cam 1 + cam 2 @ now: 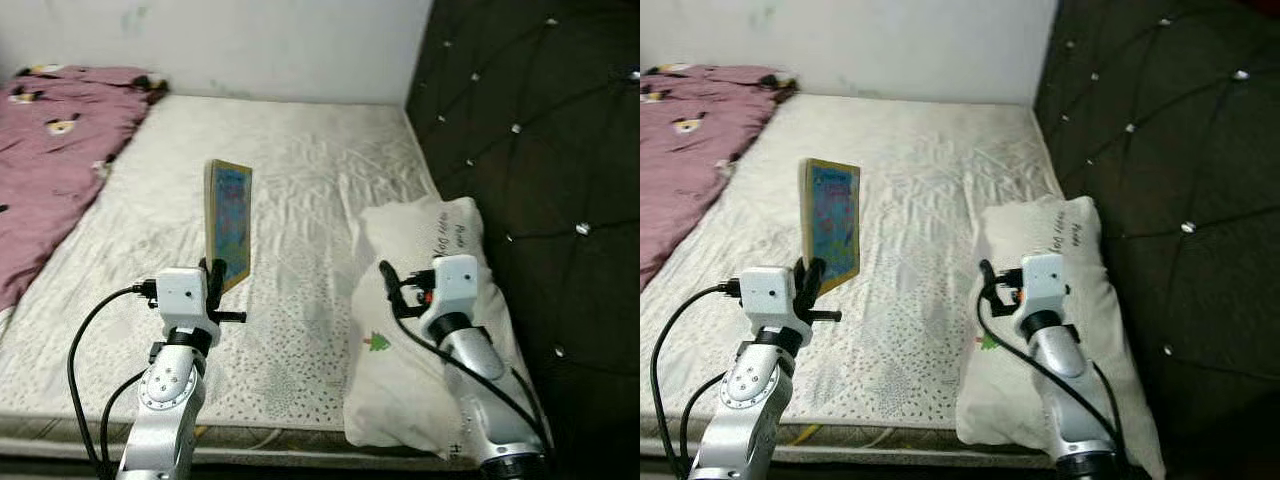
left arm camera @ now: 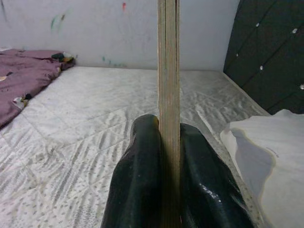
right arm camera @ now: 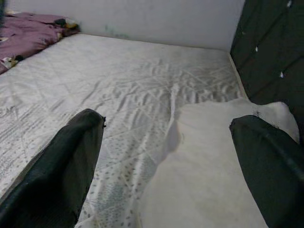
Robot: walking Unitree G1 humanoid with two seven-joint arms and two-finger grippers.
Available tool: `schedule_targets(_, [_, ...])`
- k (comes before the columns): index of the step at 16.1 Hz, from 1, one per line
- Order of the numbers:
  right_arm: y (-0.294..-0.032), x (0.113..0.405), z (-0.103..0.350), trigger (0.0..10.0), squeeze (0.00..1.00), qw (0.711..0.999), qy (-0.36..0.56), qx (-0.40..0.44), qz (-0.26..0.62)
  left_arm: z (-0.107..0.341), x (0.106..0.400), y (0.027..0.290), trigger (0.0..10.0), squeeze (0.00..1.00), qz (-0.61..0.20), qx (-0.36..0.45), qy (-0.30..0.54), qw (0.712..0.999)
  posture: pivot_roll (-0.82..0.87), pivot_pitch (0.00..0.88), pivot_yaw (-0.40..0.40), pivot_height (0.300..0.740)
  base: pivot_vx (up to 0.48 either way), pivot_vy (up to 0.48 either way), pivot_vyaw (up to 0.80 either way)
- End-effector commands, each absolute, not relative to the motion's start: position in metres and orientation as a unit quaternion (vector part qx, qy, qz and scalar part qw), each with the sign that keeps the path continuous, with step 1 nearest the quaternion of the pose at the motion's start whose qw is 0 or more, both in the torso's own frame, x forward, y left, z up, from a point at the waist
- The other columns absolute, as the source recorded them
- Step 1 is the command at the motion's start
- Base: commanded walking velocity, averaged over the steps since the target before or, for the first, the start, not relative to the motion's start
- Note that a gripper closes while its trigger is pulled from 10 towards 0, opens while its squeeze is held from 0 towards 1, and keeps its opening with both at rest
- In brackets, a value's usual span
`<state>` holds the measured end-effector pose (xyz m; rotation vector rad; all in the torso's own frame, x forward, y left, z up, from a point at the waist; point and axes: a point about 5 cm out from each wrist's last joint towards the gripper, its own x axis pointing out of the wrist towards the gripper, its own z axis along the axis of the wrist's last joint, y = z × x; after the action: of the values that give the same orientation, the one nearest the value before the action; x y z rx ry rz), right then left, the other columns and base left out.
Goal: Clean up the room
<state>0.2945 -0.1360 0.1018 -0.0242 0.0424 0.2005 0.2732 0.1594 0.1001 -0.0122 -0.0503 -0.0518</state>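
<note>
I've got the left hand (image 1: 213, 275) clamped on the picture book's (image 1: 229, 222) bottom edge, upright over the bed (image 1: 300, 180)—stiff, light, slick cover, might pivot; right hand (image 3: 166, 156) open above the pillow (image 1: 420, 330).

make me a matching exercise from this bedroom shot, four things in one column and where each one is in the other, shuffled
Things:
1. book
2. pillow
3. purple blanket
4. right gripper

Places or states:
A. lying by the dark tufted headboard
B. open above the pillow
C. held upright, pinched in the left gripper
D. bunched along the robot's left side of the mattress

Pairs: 1-C, 2-A, 3-D, 4-B
</note>
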Motion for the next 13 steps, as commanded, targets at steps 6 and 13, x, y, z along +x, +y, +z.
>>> schedule_targets(6, [-0.134, 0.281, 0.082, 10.0, 0.00, 0.996, 0.036, -0.004, 0.082, 0.099, 0.262, 0.160, 10.0, 0.00, -0.021, -0.015, -0.027, 0.999, 0.02, 0.000, 0.026, 0.740, 0.000, 0.000, -0.67])
schedule_targets(13, [-0.138, 0.274, 0.068, 10.0, 0.00, 0.997, 0.052, 0.010, 0.049, 0.090, 0.264, 0.152, 10.0, 0.00, -0.044, -0.049, 0.003, 0.998, 0.02, 0.000, 0.003, 0.740, 0.000, 0.000, -0.34])
